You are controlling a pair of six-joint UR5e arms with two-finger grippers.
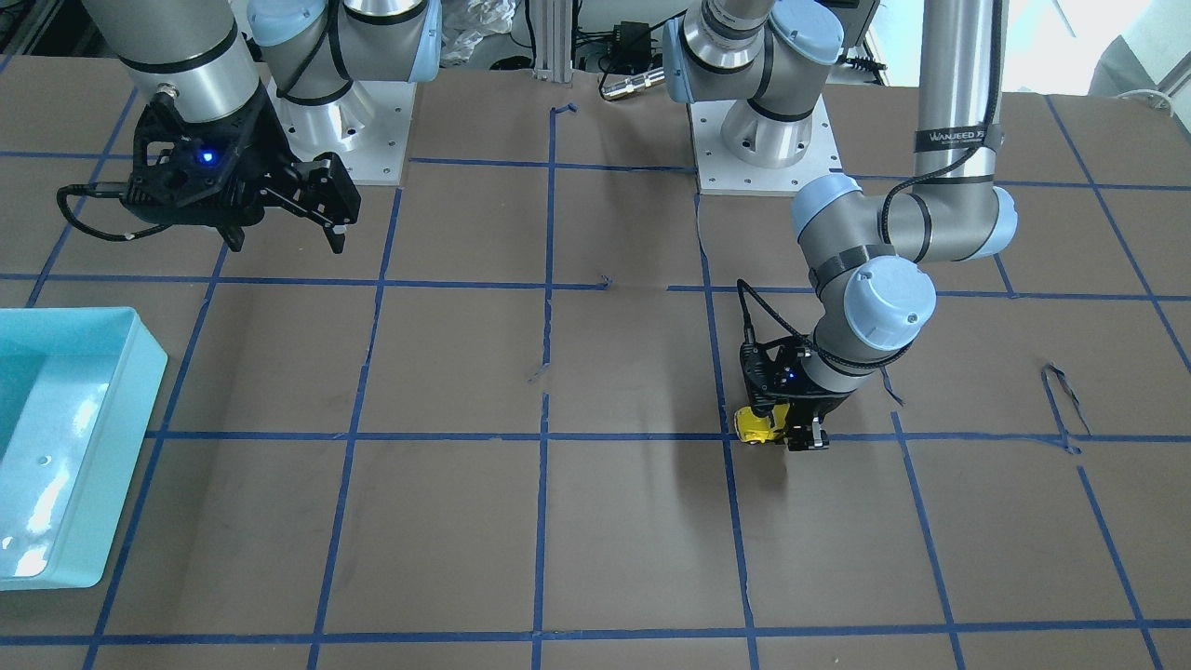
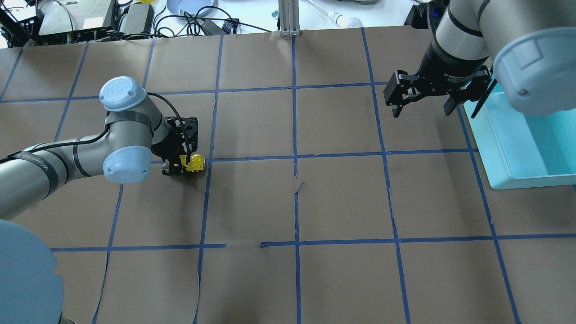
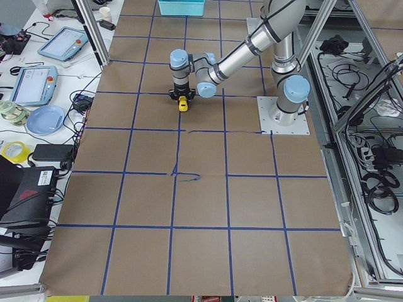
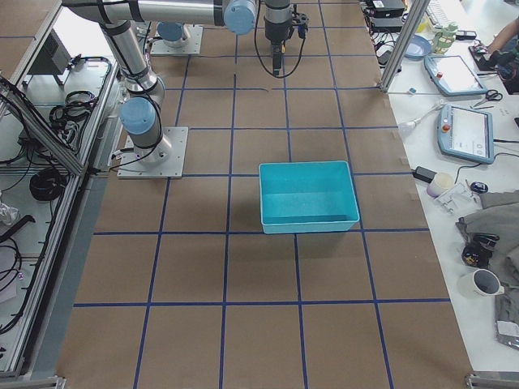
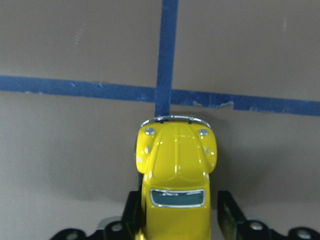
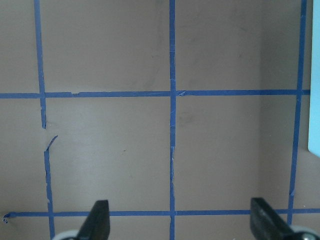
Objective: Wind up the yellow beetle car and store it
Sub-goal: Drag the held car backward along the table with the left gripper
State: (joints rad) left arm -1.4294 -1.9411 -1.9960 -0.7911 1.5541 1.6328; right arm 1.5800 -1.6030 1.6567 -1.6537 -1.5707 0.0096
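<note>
The yellow beetle car sits on the brown table between my left gripper's fingers, its nose at a crossing of blue tape lines. My left gripper is low at the table and closing on the car, which also shows in the front view and the left side view. My right gripper is open and empty, held above the table beside the bin. Its wrist view shows only bare table between its spread fingers.
A light teal bin stands at the table's right side, near my right gripper; it also shows in the front view and the right side view. Blue tape marks a grid on the brown table.
</note>
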